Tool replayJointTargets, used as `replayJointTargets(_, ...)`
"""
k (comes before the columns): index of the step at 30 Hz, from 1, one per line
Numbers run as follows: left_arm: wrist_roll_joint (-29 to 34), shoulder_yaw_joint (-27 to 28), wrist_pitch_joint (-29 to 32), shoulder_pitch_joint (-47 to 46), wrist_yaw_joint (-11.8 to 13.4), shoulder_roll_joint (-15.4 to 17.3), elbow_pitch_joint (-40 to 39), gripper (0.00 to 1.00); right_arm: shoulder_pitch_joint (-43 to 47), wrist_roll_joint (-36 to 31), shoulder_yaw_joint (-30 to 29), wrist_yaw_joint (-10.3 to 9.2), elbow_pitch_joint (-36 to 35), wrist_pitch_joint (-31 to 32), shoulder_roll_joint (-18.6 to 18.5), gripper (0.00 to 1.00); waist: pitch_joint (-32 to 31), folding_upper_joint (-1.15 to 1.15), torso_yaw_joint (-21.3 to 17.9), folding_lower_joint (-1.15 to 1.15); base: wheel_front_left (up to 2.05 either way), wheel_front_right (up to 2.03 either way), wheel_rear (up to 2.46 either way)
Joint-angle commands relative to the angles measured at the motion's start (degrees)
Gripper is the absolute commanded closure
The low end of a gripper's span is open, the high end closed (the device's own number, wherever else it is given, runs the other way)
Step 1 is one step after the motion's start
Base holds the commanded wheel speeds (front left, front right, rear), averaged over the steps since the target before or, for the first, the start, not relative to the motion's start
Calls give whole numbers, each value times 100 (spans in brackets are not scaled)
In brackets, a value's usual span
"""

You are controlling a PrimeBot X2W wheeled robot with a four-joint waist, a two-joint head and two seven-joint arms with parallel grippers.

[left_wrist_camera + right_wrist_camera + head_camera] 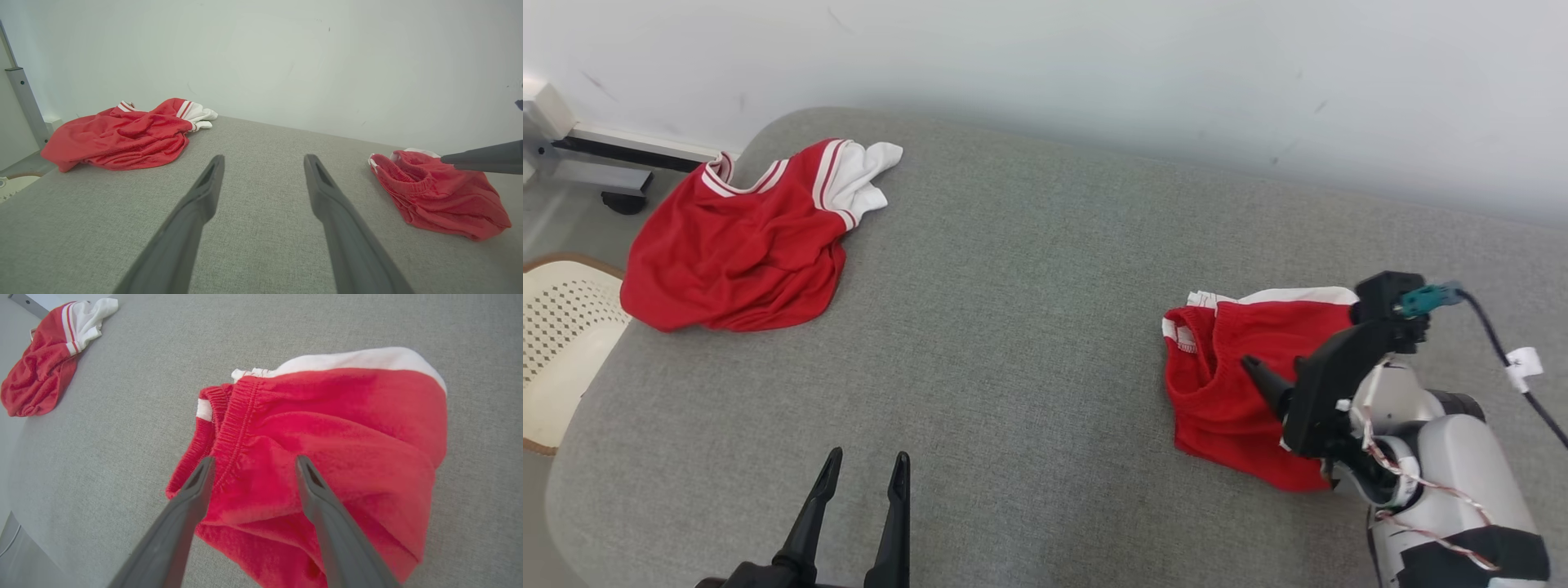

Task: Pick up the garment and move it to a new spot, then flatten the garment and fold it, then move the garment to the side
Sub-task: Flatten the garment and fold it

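Left gripper [867,456], fingers spread wide and empty, at the near edge of a grey padded surface [1029,310].
Right gripper [254,458], fingers also spread wide, is over folded red shorts [327,428] near the right edge, gripping nothing. Crumpled red-and-white shirt [735,253] lies at the far left corner.

The left gripper [867,467] sits low at the near left, fingers pointing forward, jaws spread wide and holding nothing. The pale forearm [1450,457] of the right arm reaches in from the lower right, wrist bent. The right gripper [253,461] angles downward, jaws wide apart and empty.
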Motion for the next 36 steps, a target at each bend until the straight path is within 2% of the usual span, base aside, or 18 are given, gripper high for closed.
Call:
replayJointTargets(1, -18, 9, -20, -9, -34, 0, 10, 0, 131, -109, 193, -14, -64, -77, -2, 0, 9, 0, 31, 0, 0, 0, 0)
replayJointTargets(4, -25, 2, -20, -21, -36, 4, 10, 0, 166, -436, 375, -14, -129, -249, -8, 0, 26, 0, 67, 0, 0, 0, 0)
replayJointTargets(5, -32, 0, -20, -31, -37, 6, 11, 0, 161, -581, 393, -14, -127, -347, -8, 17, 36, 0, 80, 0, 0, 0, 0)
replayJointTargets(6, -38, 2, -20, -41, -38, 9, 12, 0, 142, -737, 375, -14, -116, -459, -7, 56, 46, 0, 92, 0, 0, 0, 0)
replayJointTargets(7, -39, 2, -20, -52, -38, 10, 11, 0, 116, -904, 358, -14, -101, -563, -6, 71, 56, 0, 104, 0, 0, 0, 0)
replayJointTargets(8, -40, -1, -20, -61, -39, 8, 7, 0, 88, -1082, 330, -14, -82, -656, -4, 100, 67, 0, 119, 0, 0, 0, 0)
replayJointTargets(12, -50, 9, -20, -72, -40, 4, -4, 0, -8, -1647, 243, -14, 81, -878, 0, 100, 94, 0, 159, 0, 0, 0, 0)
replayJointTargets(17, -52, 27, -20, -77, -41, -4, -19, 0, -99, -1796, 471, -14, 439, -918, -4, 100, 147, 0, 166, 0, 0, 0, 0)
replayJointTargets(27, -94, -45, -20, -176, -26, -30, 63, 0, -301, -1260, 1366, -14, 1377, -1132, -2, 100, 229, 0, 286, 0, 0, 0, 0)
replayJointTargets(32, -79, 18, -20, -92, -26, -32, 61, 0, -241, -909, 1768, -14, 1388, -1124, -6, 100, 171, 0, 302, 0, 0, 0, 0)
replayJointTargets(36, -50, 42, -20, -39, -27, -35, 37, 0, -262, -837, 1726, -14, 1198, -1160, -6, 100, 114, 0, 262, 0, 0, 0, 0)
